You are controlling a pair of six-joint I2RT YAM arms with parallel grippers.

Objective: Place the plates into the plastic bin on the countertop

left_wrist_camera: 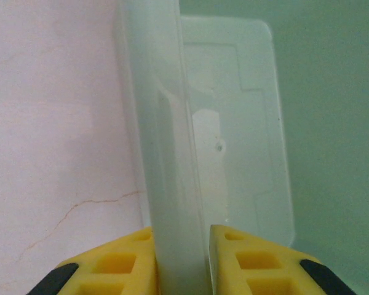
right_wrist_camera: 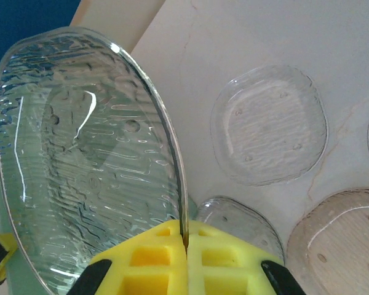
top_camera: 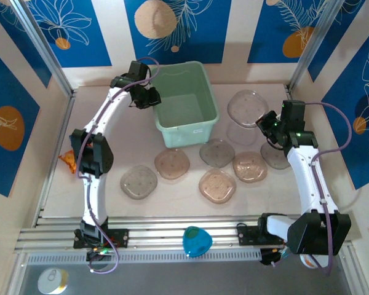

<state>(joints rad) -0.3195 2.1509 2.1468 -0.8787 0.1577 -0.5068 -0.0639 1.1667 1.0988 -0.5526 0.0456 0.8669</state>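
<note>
I can read no words, numbers or brand marks: the plastic bin (top_camera: 187, 132), the plates (top_camera: 217, 185) and the orange snack packet (top_camera: 67, 161) carry no legible print.

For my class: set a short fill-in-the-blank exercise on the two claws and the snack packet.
1. The right claw pinches the rim of a clear ___, raised off the countertop.
2. The left claw straddles one wall of the mint-green ___.
3. The orange snack packet lies near the countertop's ___ edge.
Missing words: plate; bin; left.
</note>
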